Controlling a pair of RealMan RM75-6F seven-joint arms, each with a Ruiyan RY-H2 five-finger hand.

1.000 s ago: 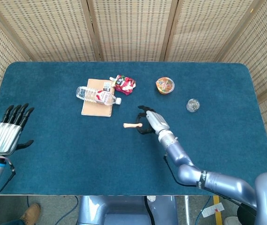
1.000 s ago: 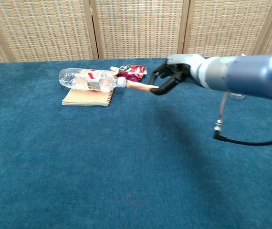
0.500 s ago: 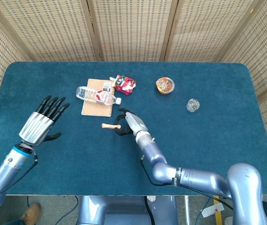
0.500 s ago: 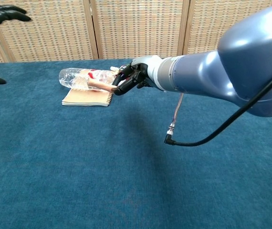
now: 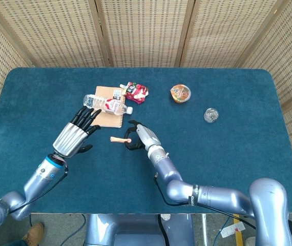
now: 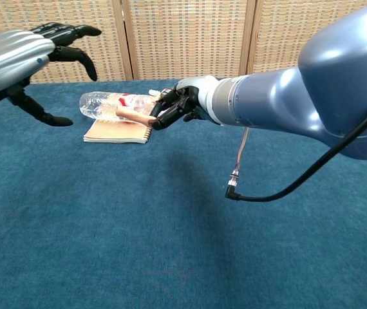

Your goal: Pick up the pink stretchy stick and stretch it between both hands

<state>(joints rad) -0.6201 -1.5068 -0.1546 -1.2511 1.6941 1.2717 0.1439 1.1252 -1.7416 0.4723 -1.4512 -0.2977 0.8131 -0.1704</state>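
The pink stretchy stick [image 5: 119,139] [image 6: 134,114] is lifted above the blue table, its free end pointing left. My right hand [image 5: 139,136] [image 6: 177,106] grips its right end. My left hand [image 5: 75,134] [image 6: 22,58] is open with fingers spread, a short way left of the stick's free end and not touching it.
A clear water bottle [image 5: 106,104] [image 6: 114,106] lies on a tan notebook [image 5: 105,117] [image 6: 118,132] behind the hands. A red snack packet [image 5: 135,91], a small round bowl [image 5: 180,93] and a clear drinking glass sit further back on the table [image 5: 248,154].
My left hand has swung in from the left edge to just beside the stick. My right hand carried the stick leftward, then held nearly still.
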